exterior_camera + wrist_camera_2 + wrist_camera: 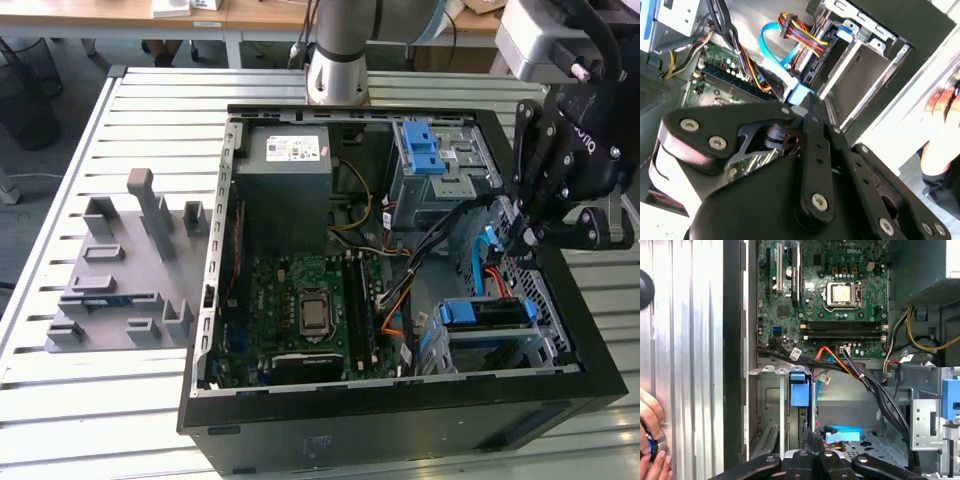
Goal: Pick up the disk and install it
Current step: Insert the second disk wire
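Now gripper (527, 238), fingers pinched together, hangs just above disk (487, 313) sitting in PC case (400, 440) drive cage (545, 340).

Open computer case (200, 400) on the table (60, 400) — fixture block (120, 270) beside it.

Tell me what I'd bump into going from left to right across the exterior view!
Grey plastic fixture block with slots → grey metal power-supply box with white sticker → blue plastic latch on the metal drive cage → black robot hand.
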`<action>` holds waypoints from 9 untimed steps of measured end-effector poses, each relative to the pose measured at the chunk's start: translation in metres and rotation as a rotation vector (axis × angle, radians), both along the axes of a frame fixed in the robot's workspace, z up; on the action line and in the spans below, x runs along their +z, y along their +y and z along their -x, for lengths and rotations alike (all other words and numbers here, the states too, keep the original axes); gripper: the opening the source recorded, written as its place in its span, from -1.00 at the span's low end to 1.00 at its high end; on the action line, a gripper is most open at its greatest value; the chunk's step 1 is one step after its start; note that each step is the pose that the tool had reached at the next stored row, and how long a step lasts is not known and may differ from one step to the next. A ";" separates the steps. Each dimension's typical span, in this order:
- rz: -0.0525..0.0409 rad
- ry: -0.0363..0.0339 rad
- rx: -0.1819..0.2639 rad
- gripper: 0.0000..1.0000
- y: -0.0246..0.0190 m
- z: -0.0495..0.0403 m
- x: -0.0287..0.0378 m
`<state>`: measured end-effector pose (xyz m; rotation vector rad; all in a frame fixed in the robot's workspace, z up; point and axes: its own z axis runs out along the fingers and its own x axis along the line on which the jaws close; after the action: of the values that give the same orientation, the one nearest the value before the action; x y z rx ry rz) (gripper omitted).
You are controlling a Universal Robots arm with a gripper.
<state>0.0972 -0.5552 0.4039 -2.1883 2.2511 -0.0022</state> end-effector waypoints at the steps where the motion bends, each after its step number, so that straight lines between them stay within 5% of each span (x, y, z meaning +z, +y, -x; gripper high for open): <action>1: 0.0003 0.0000 0.000 -0.79 0.0003 0.0000 -0.0196; 9: 0.0002 0.0000 0.000 -0.79 0.0003 0.0000 -0.0224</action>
<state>0.0971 -0.5548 0.3815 -2.1883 2.2512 -0.0023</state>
